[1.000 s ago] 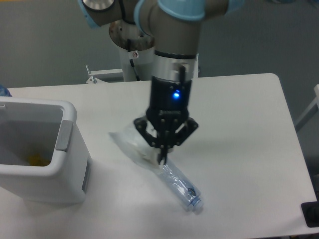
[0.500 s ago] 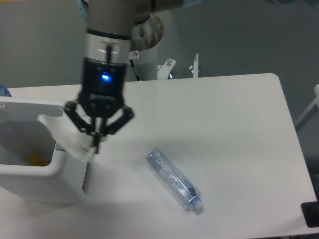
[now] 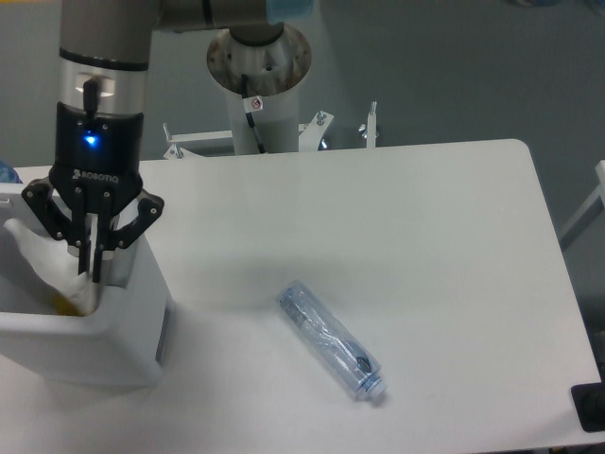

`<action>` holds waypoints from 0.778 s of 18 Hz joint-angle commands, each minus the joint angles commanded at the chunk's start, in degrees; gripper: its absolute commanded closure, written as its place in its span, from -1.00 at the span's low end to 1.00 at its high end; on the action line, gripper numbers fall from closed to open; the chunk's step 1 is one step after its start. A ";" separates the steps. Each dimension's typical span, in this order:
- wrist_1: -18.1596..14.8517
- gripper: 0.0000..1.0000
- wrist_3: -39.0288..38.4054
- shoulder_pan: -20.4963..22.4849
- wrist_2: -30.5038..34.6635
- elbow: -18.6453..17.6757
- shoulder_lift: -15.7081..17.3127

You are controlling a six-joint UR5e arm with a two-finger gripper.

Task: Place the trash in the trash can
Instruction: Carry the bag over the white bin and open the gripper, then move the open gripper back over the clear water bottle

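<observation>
Since half a second ago the end effector (image 3: 95,276), clamped on the wrapper (image 3: 43,260), has swung left over the trash can (image 3: 104,345). Release next; the bottle (image 3: 331,340) remains on the table (image 3: 425,246).

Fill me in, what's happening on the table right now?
The gripper is shut on the crumpled plastic wrapper and holds it over the open trash can at the table's left edge, not yet released. The crushed clear bottle lies on the white table, well apart from the can, untouched.
</observation>
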 joint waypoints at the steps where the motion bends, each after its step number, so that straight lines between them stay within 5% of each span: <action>1: 0.00 -0.34 0.00 0.00 0.09 -0.18 0.00; 9: 0.35 -0.43 0.18 0.44 1.76 -0.44 -0.96; 14: 0.35 -0.43 0.09 6.75 2.20 -0.62 -1.32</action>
